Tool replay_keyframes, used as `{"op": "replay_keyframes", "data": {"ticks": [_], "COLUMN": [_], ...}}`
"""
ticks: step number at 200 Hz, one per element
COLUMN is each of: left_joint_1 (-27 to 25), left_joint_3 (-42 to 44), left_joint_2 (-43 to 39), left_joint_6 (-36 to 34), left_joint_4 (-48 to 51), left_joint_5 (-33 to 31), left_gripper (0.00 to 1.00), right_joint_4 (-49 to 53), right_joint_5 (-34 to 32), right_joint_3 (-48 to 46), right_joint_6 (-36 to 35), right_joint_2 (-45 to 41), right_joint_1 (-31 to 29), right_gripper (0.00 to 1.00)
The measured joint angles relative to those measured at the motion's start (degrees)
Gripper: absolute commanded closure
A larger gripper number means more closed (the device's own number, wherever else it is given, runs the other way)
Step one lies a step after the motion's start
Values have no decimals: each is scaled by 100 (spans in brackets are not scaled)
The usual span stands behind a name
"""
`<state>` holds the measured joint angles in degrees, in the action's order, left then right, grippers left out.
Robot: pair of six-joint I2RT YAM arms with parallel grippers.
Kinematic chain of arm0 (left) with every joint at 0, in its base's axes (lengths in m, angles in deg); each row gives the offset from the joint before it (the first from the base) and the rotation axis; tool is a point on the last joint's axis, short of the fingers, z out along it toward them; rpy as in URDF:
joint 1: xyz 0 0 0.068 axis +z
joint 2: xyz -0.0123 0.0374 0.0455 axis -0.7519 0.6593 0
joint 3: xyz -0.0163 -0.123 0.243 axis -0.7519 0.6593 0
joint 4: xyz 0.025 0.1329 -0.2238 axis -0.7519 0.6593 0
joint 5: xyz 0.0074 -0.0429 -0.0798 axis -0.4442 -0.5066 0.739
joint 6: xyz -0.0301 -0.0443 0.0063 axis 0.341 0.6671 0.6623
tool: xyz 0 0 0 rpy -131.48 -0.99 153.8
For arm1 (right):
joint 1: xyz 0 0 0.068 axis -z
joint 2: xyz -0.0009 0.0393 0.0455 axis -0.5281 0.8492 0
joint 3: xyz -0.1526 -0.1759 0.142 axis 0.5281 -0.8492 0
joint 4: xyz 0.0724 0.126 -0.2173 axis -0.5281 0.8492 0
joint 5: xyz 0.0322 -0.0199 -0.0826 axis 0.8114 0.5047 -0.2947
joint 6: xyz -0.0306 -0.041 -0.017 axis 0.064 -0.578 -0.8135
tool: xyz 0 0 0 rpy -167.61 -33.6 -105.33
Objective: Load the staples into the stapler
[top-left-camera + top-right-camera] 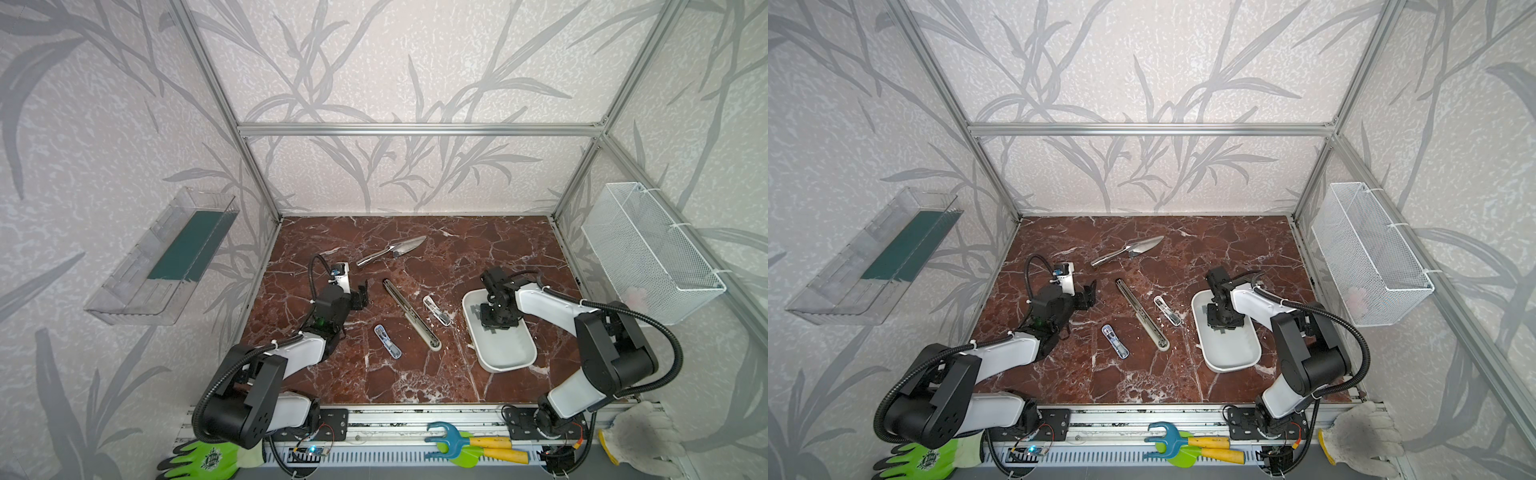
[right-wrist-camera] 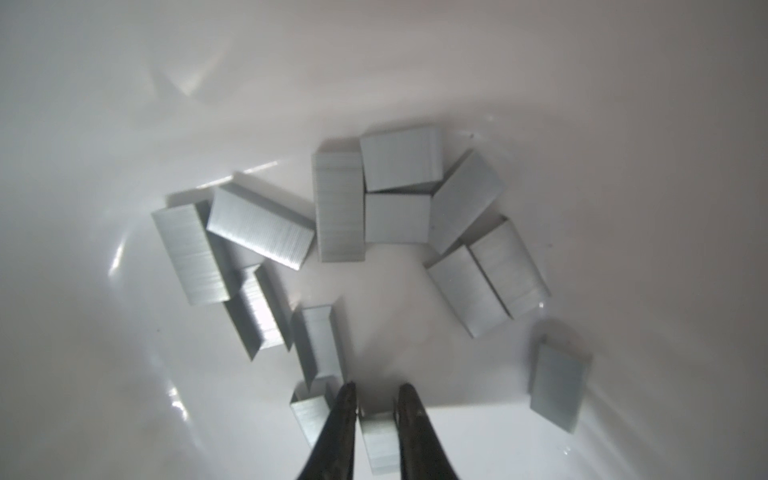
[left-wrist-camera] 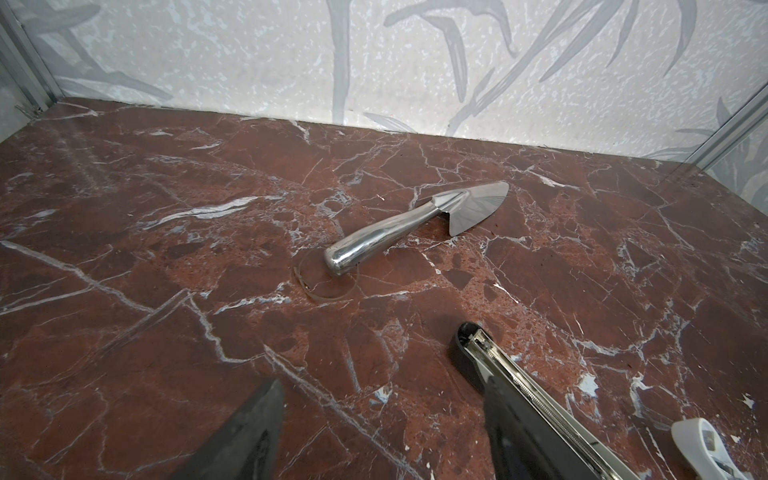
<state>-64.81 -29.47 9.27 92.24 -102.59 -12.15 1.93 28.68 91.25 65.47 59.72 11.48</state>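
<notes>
The stapler (image 1: 409, 316) lies opened flat and diagonal on the marble mid-table, its metal channel facing up (image 3: 536, 384). My left gripper (image 1: 361, 297) (image 3: 380, 386) hovers open just left of its far end, nothing between the fingers. Several grey staples (image 2: 338, 208) lie scattered in the white tray (image 1: 511, 365). My right gripper (image 2: 376, 388) (image 1: 494, 326) points down into the tray, slightly open around one short staple strip (image 2: 379, 432) between its tips. Other strips lie close beside the fingers (image 2: 307, 409).
A shiny metal trowel (image 1: 392, 250) (image 3: 415, 224) lies behind the stapler. Two small clear plastic pieces (image 1: 387, 341) (image 1: 437, 309) flank the stapler. A wire basket (image 1: 652, 249) hangs on the right wall, a clear bin (image 1: 162, 257) on the left.
</notes>
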Motion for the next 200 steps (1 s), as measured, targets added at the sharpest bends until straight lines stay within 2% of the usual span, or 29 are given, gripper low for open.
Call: {"op": "replay_keyframes", "data": {"ticks": [131,167,200], "left_joint_1": [2,2,2], "left_joint_3": [4,2,-24], "left_joint_2": [0,2,24], "left_joint_6": [0,-31,-61], "left_joint_4": [2,15,90], "left_joint_5": [48,365,852], "left_gripper": [24,24,26], "right_joint_4": [0,50,133], "right_joint_5": [-7,-107,-350], "right_joint_3": [-33,-90,-7], "right_joint_6": [-2,-98,-267], "right_joint_2": [-125,-935,-2035], "right_joint_1": [0,-11,-339], "right_gripper": [84,85,85]}}
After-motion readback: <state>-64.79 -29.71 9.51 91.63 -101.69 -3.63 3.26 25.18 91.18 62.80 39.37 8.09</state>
